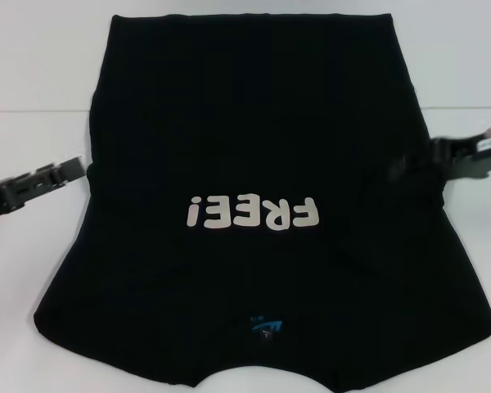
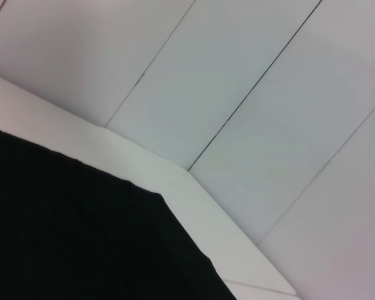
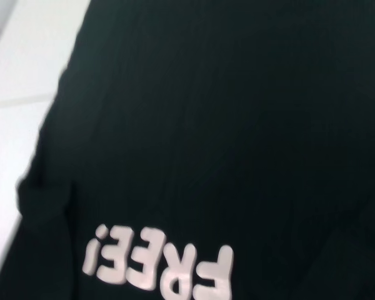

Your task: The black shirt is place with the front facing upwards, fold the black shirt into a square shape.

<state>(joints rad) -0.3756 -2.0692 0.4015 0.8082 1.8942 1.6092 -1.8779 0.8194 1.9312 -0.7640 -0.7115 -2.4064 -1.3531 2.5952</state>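
The black shirt (image 1: 254,147) lies spread on the white table, front up. Its pale "FREE!" lettering (image 1: 254,213) reads upside down from the head view, and the small blue neck label (image 1: 266,327) sits near the front edge. My left gripper (image 1: 80,169) reaches in from the left and meets the shirt's left edge at mid-height, where the cloth bulges slightly outward. From the right, my right gripper (image 1: 401,168) reaches over the shirt's right edge, dark against the cloth. The right wrist view shows the shirt (image 3: 225,125) and its lettering (image 3: 159,265). A shirt corner (image 2: 81,237) fills part of the left wrist view.
The white table (image 1: 33,262) shows on both sides of the shirt and beyond its far hem. A pale panelled wall (image 2: 250,81) rises behind the table's edge in the left wrist view.
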